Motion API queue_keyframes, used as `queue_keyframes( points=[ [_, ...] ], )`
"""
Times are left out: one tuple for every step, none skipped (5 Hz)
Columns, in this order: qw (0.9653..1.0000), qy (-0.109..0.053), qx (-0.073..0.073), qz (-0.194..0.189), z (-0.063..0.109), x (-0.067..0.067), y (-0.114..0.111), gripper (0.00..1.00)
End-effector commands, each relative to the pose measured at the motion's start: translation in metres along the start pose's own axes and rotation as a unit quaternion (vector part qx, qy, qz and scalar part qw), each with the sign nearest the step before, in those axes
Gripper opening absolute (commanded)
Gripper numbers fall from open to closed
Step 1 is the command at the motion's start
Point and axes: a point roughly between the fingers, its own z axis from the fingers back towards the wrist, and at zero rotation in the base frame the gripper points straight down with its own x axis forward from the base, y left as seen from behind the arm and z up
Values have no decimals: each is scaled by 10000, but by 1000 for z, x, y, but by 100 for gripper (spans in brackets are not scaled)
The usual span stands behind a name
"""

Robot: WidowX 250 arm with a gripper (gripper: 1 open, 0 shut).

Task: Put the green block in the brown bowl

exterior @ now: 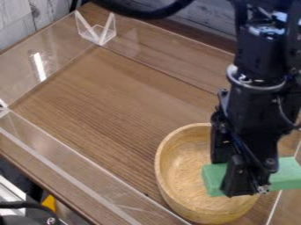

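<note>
The brown bowl (188, 176), round and light wooden with a thick rim, sits at the lower right of the table. My black gripper (245, 176) hangs point-down over the bowl's right half, shut on the green block (280, 173). The block shows as bright green patches on both sides of the fingers (238, 180), just above the bowl's inside. The arm hides the bowl's far right rim.
Low clear plastic walls (59, 167) fence the wooden tabletop on the left and front. A small clear plastic stand (97, 28) sits at the far left corner. Open wood surface (118, 97) stretches left of the bowl.
</note>
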Motion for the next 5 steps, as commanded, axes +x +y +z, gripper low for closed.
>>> queue_keyframes(
  points=[
    [9998, -165, 15, -77, 8, 1, -2, 0],
    [9998, -155, -18, -102, 8, 0, -3, 0],
    [9998, -151, -43, -121, 9, 0, -4, 0],
    [9998, -149, -67, -131, 10, -1, -4, 0],
    [9998, -157, -65, -93, 10, -4, -3, 0]
  ],
)
